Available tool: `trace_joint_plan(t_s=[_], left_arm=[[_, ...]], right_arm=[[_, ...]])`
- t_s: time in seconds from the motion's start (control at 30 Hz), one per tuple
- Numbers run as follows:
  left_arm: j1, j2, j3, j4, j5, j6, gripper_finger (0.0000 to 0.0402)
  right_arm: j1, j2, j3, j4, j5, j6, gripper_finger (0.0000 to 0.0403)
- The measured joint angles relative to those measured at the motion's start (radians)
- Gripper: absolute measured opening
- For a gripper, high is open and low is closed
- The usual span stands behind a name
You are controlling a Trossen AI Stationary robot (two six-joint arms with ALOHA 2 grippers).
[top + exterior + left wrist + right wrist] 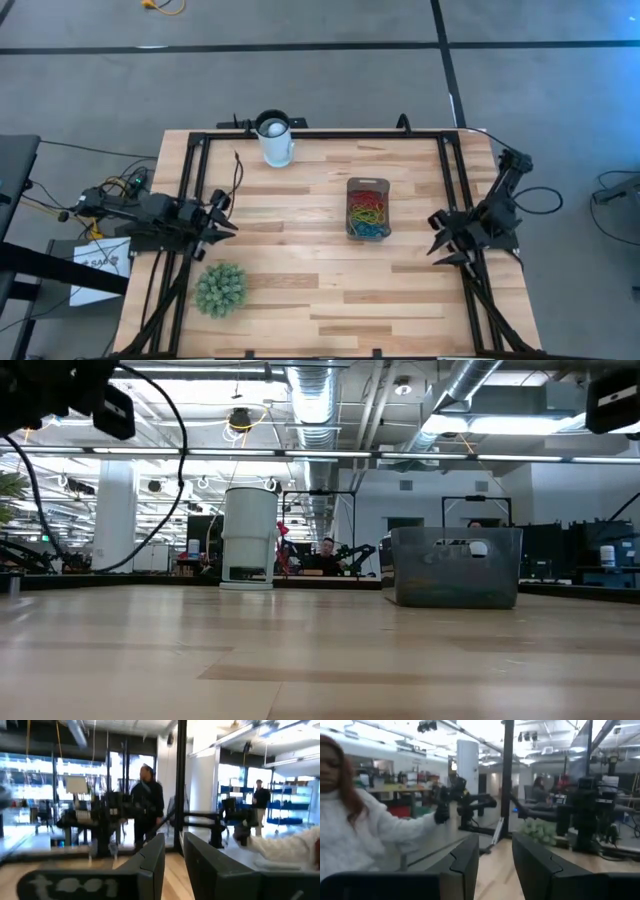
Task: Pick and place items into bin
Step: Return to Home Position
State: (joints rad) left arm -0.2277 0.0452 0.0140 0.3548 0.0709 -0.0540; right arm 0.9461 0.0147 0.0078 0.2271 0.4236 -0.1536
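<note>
Left arm: is held raised at the table's left edge, folded back and pointing inward toward the middle; the left gripper (pixel 228 222) sits over the wood just inside the black frame rail, above the green spiky ball (pixel 220 289) in the high view
Left fingers: slightly parted with a narrow gap, grasping nothing; the left wrist view looks level past the left gripper (pixel 173 837) into the room
Right arm: folded at the table's right edge, elbow toward the far corner, wrist pointing inward; the right gripper (pixel 435 238) hangs near the right frame rail, apart from the bin (pixel 368 182)
Right fingers: released, a clear gap between them, nothing held; the right wrist view shows the right gripper (pixel 496 837) aimed level across the table
Bin: stands upright on the table (pixel 320 290), right of centre, between the two arms and nearer the right one; touched by neither
Items: a tangle of red, yellow, green and blue loops (pixel 368 212) lies inside the bin; through its tinted wall (pixel 455 568) in the low view they cannot be made out
White cup: upright (pixel 276 142) near the far edge, left of the bin; well apart from it
</note>
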Motion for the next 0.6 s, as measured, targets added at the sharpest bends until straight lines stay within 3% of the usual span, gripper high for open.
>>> trace_joint_plan(t_s=[0.13, 0.4, 0.6], left_arm=[[0.000, 0.000, -0.003, -0.064, -0.005, -0.025, 0.0061], [0.000, 0.000, -0.004, -0.142, 0.027, -0.042, 0.0061], [0.000, 0.001, -0.004, -0.311, -0.024, -0.128, 0.0061]], right_arm=[[-0.064, 0.000, 0.000, -0.036, -0.016, 0.002, 0.0113], [-0.199, 0.005, -0.001, -0.152, 0.185, 0.060, 0.0113], [-0.268, 0.024, 0.000, -0.156, 0.191, 0.153, 0.0113]])
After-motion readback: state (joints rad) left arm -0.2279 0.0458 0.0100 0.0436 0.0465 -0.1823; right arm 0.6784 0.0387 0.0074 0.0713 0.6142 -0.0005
